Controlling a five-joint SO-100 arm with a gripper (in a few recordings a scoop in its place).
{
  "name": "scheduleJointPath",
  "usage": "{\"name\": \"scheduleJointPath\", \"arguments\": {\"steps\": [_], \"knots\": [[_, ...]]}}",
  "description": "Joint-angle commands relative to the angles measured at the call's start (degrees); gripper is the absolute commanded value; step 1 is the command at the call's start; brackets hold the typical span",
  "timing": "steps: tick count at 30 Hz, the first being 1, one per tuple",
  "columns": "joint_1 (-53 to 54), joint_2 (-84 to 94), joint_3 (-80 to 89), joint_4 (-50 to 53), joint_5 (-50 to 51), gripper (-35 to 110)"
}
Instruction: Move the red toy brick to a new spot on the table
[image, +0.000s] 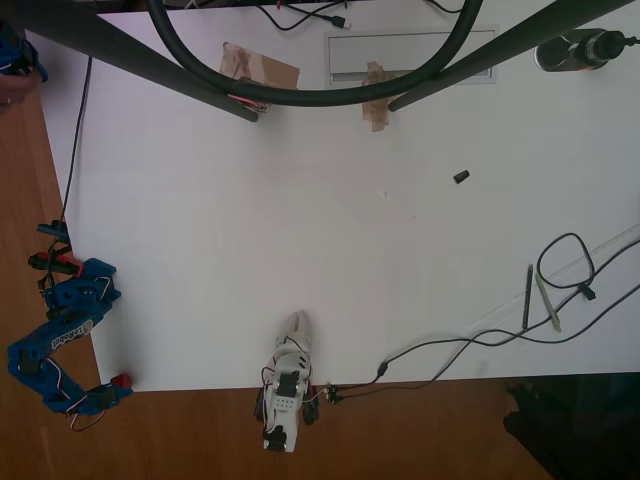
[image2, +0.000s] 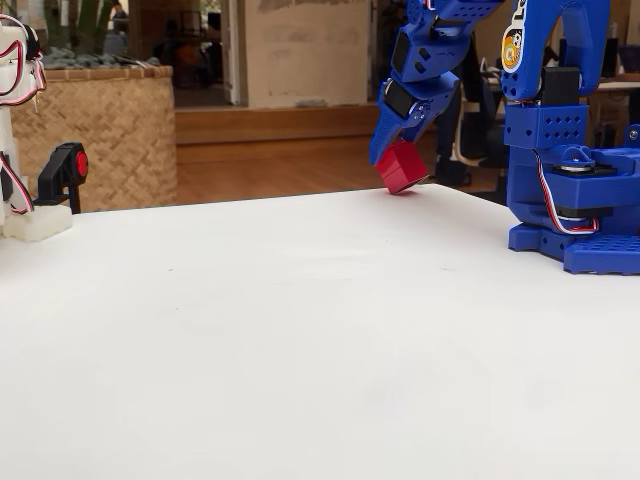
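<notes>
The red toy brick (image: 121, 380) (image2: 402, 166) is at the bottom left corner of the white table (image: 320, 220) in the overhead view. In the fixed view it hangs tilted at the table's (image2: 300, 330) far edge, its lower corner at or just above the surface. My blue gripper (image: 110, 392) (image2: 393, 150) is shut on it, reaching down from the arm whose base (image2: 575, 200) stands at the right of that view.
A white arm (image: 285, 385) stands at the table's bottom edge in the overhead view. A small black piece (image: 461, 176), two pens (image: 527, 297), cables and tape patches (image: 260, 68) lie on the right and far sides. Dark stand legs (image: 150, 60) cross above.
</notes>
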Motion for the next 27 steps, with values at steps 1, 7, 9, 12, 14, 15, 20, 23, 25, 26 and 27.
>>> {"name": "scheduleJointPath", "arguments": {"steps": [1, 7, 9, 12, 14, 15, 20, 23, 25, 26, 27], "knots": [[0.88, 3.16, 1.32, 0.79, -1.58, 15], [3.6, 10.81, 5.89, 5.71, -10.11, 19], [4.22, 13.45, 6.06, 6.94, -10.63, 24], [4.13, 16.96, 5.98, 8.0, -12.92, 29], [2.64, 18.81, 4.04, 10.55, -12.22, 31], [1.32, 19.42, 2.2, 12.74, -11.16, 31], [-13.45, 23.47, -12.22, 25.93, -2.64, 34], [-27.95, 28.13, -17.05, 32.61, 1.76, 30], [-38.76, 32.17, -17.23, 36.39, 3.96, 25], [-44.3, 34.19, -16.52, 37.88, 5.27, 22], [-49.48, 36.83, -14.5, 38.58, 6.15, 19]]}}
